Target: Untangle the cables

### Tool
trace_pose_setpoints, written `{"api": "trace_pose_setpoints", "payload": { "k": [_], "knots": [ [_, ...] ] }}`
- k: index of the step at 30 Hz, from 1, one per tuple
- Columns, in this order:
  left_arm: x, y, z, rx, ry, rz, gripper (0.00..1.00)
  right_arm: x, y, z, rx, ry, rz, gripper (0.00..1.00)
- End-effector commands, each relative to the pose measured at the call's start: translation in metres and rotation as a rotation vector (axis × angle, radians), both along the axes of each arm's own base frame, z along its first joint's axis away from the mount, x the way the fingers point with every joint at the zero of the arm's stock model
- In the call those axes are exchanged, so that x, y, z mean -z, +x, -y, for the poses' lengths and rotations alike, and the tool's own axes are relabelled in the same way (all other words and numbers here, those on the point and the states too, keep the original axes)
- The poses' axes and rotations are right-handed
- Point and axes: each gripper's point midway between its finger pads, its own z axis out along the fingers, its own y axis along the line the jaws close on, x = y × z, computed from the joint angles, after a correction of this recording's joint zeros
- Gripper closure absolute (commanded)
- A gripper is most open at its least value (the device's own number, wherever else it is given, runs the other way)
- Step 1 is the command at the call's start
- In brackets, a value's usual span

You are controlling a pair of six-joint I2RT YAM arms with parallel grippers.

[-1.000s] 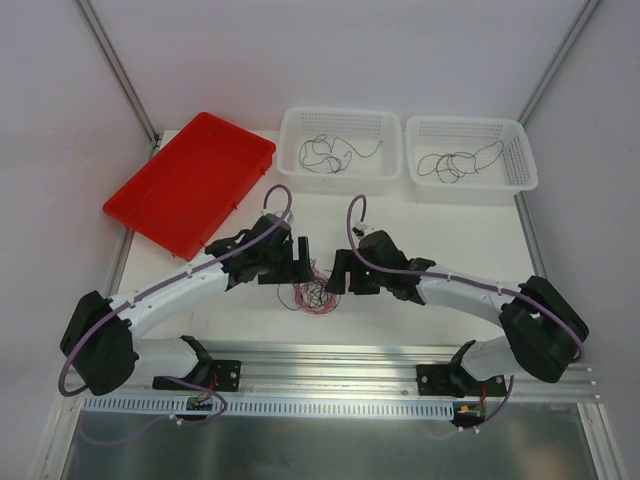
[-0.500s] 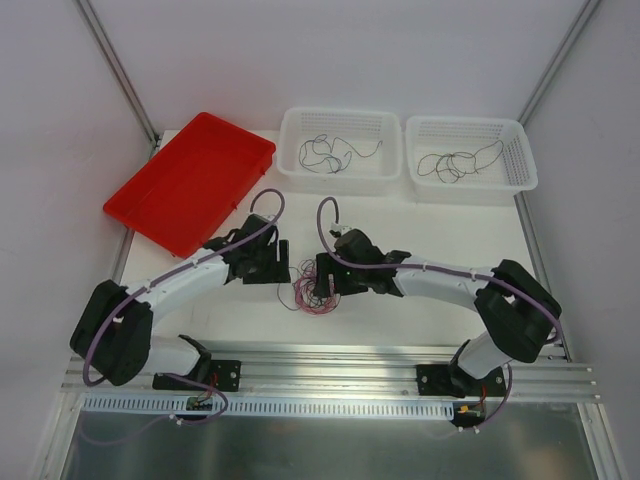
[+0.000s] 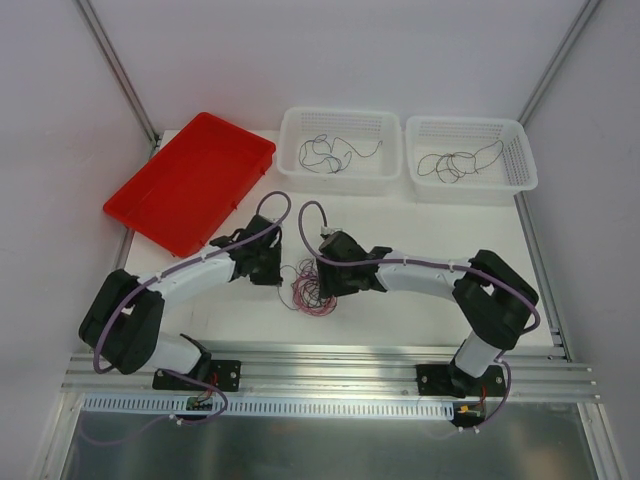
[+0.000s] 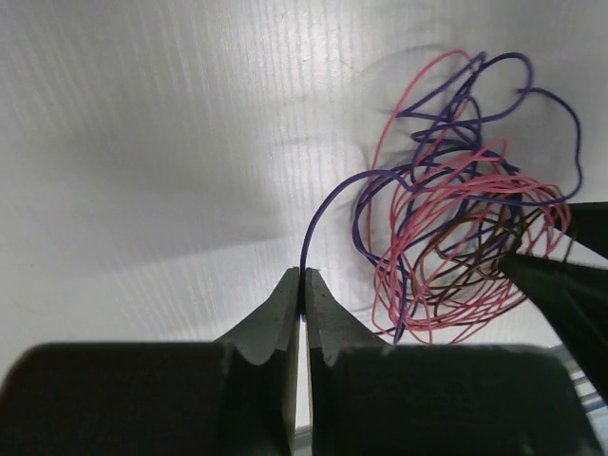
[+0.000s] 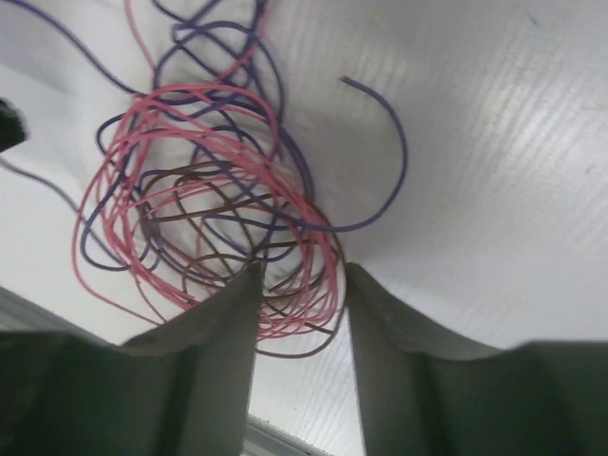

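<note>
From above, the tangle of hair-thin pink, purple and brown cables [image 3: 310,288] lies on the white desk [image 3: 430,225], near its front edge and between the two wrists. The left arm [image 3: 190,278] reaches it from one side and the right arm [image 3: 420,272] from the other. Both wrists hide their own jaws in this view.

At the back stand two white perforated plastic baskets. The left basket [image 3: 338,115] holds loose dark cable loops [image 3: 335,153], and the right basket [image 3: 470,125] holds a similar dark coil [image 3: 458,163]. The flat red plastic tray [image 3: 190,182] at the rear left corner shows no cable in it.

In the left wrist view, the left jaws are pressed together on a single purple cable [image 4: 323,209]. It arcs up and to the right into the knot. The dark tips of the right jaws poke in at the right edge, touching the far side of the bundle.

In the right wrist view, the right jaws stand apart, with their tips straddling the near rim of the knot. Pink and brown loops lie in the gap, but nothing is pinched yet. A free purple end [image 5: 380,123] curls away to the right.

The step in hand looks like freeing the purple strand. The next move probably calls for the right jaws to clamp the pink and brown loops and anchor them. The left jaws could then draw the purple cable away slowly, most likely towards the red tray. That strand threads through several loops, so a quick pull could drag the whole knot along.
</note>
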Motion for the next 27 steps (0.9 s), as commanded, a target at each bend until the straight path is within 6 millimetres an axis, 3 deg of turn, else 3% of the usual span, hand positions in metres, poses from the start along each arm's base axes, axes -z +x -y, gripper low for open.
{"api": "trace_pose_setpoints", "payload": {
  "k": [1, 4, 6, 11, 14, 15, 20, 24, 27],
  "knots": [
    [-0.035, 0.007, 0.001, 0.001, -0.046, 0.094, 1.00, -0.002, 0.007, 0.010, 0.044, -0.064, 0.031, 0.60],
    [-0.066, 0.011, -0.001, 0.002, -0.070, 0.168, 1.00, -0.003, 0.009, 0.023, 0.058, -0.114, 0.042, 0.87],
    [-0.086, 0.009, -0.007, -0.002, -0.073, 0.210, 1.00, -0.006, 0.013, 0.032, 0.077, -0.141, 0.057, 0.98],
    [-0.144, 0.018, -0.029, -0.055, -0.064, 0.338, 1.00, -0.020, 0.021, 0.072, 0.155, -0.168, 0.069, 0.99],
    [-0.170, 0.018, -0.048, -0.100, -0.034, 0.389, 1.00, -0.023, 0.024, 0.106, 0.212, -0.209, 0.067, 0.99],
    [-0.174, 0.016, -0.057, -0.121, -0.005, 0.392, 1.00, -0.033, 0.029, 0.118, 0.251, -0.198, 0.082, 0.99],
    [-0.216, 0.014, -0.081, -0.190, 0.013, 0.481, 1.00, -0.039, 0.026, 0.169, 0.344, -0.215, 0.060, 0.99],
    [-0.231, 0.011, -0.099, -0.234, 0.057, 0.524, 1.00, -0.046, 0.025, 0.205, 0.439, -0.202, 0.036, 0.99],
    [-0.233, 0.007, -0.110, -0.253, 0.096, 0.530, 1.00, -0.055, 0.024, 0.219, 0.472, -0.164, 0.034, 0.99]
  ]
}}
